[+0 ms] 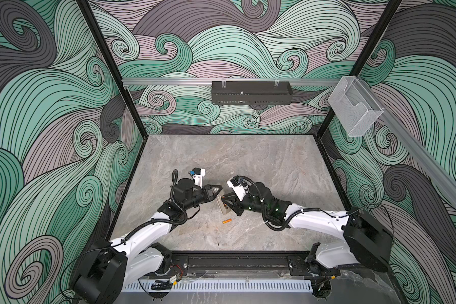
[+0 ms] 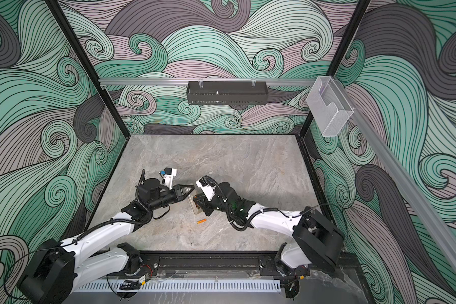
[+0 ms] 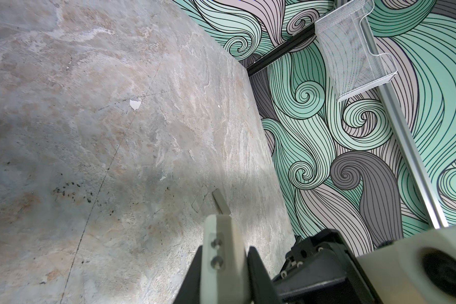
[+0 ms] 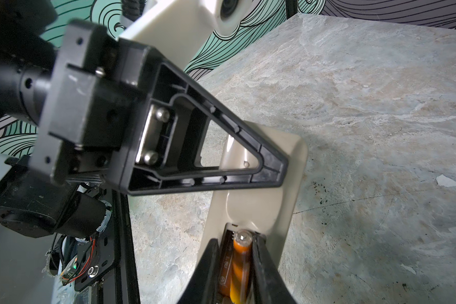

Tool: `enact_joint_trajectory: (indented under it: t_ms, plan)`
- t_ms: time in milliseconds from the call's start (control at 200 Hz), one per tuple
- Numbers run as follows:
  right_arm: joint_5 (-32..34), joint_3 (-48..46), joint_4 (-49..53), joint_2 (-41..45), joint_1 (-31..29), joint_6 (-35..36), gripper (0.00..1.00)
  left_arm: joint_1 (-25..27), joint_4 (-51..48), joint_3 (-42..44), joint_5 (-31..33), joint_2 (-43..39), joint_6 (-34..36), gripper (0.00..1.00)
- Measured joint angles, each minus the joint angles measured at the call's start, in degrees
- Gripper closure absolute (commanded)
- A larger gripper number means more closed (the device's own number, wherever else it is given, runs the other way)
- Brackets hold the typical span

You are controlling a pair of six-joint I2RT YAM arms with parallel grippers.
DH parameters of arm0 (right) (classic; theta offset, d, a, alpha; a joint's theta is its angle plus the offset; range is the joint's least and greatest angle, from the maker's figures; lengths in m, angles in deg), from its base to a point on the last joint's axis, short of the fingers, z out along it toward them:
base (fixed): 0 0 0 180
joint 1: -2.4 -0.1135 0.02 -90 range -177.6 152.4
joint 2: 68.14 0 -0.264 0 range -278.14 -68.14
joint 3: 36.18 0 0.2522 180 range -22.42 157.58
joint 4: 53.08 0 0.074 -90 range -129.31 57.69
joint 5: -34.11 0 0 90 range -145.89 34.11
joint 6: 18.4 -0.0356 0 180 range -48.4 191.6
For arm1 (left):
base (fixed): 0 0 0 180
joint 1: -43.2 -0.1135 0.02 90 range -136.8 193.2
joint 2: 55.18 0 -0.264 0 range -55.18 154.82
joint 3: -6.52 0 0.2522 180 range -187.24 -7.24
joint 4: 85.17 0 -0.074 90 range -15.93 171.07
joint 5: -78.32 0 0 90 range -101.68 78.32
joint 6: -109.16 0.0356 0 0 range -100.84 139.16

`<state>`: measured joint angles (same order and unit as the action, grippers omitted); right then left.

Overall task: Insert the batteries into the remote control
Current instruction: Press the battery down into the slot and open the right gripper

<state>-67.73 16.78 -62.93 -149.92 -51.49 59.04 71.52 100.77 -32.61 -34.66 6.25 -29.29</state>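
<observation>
Centrally, left gripper clamps smooth pale remote control. Right gripper: black fingers flank cylindrical orange battery in its compartment; grip unclear. Second battery lies nearer, on marbled table.

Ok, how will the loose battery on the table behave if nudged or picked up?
The loose battery is a cylinder lying on its side on the flat table, so a nudge would probably roll it. It looks rigid and small, likely light; its round body may slip from a loose pinch.
</observation>
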Motion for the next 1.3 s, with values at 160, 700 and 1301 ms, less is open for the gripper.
enact_joint_trajectory:
  t_ms: [160, 700, 1301]
  plan:
    - [0.0, 0.0, 0.4, 0.2, -0.2, 0.1, 0.72, 0.0, 0.0, 0.0, 0.0, 0.0, 0.0, 1.00]
    - [1.6, 0.0, 4.1, 2.1, -0.2, 0.2, 0.65, 0.0, 1.0, 0.0, -1.1, 0.3, -0.1, 1.00]
    - [1.4, 0.0, 9.7, 8.5, -0.2, 4.6, 0.55, 0.0, 0.8, 0.0, -1.8, 0.2, 0.0, 1.00]
